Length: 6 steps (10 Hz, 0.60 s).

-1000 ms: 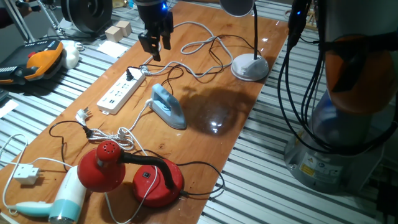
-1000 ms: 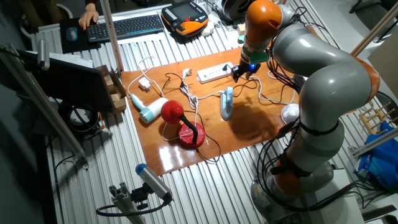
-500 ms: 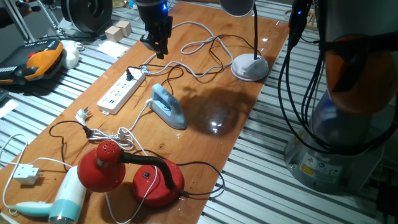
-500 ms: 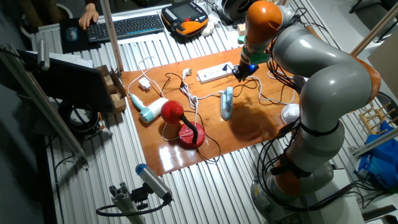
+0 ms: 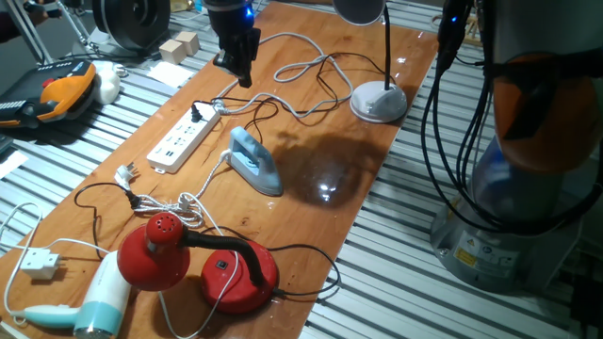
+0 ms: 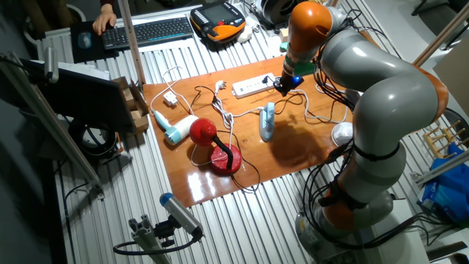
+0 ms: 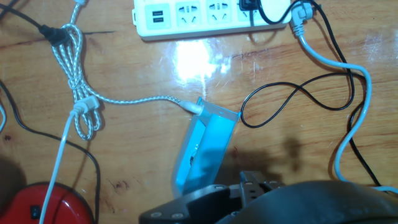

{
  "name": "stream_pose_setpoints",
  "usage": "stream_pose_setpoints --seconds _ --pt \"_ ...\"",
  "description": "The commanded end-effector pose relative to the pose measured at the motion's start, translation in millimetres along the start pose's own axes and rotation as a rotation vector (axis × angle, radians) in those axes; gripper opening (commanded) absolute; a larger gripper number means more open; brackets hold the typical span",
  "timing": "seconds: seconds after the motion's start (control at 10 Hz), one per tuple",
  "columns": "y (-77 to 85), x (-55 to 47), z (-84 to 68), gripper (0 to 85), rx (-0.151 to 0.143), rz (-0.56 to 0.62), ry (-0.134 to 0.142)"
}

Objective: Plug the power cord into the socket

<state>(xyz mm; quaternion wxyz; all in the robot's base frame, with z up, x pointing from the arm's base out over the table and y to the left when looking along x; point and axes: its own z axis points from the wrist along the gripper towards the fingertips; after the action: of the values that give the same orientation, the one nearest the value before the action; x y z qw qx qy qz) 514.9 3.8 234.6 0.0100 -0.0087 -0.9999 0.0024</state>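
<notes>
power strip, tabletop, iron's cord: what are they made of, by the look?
Power strip: smooth white moulded plastic, probably; even matte surface with crisp outlet cutouts.
Tabletop: wood, or wood veneer, with a glossy varnish; grain lines show and a bright lamp glare reflects off it.
Iron's cord: looks fabric-braided, white with a speckled weave, bundled in loops.

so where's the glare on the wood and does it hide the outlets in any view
Hand view: a bright white glare patch sits on the wood just below the socket, off the outlets, which read clearly. One fixed view: a smaller sheen lies right of the iron, away from the strip. The other fixed view: reflections only near the board's front edge.
</notes>
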Motion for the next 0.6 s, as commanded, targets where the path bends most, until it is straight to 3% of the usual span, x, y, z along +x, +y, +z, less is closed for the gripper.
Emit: stream_pose_setpoints --seconds 0.0,0.5 --pt "2.2 0.0 1.0 0.0 0.001 0.013 -0.002" --pt "22.9 -2.2 4.7 0.0 0.029 0.116 -0.004"
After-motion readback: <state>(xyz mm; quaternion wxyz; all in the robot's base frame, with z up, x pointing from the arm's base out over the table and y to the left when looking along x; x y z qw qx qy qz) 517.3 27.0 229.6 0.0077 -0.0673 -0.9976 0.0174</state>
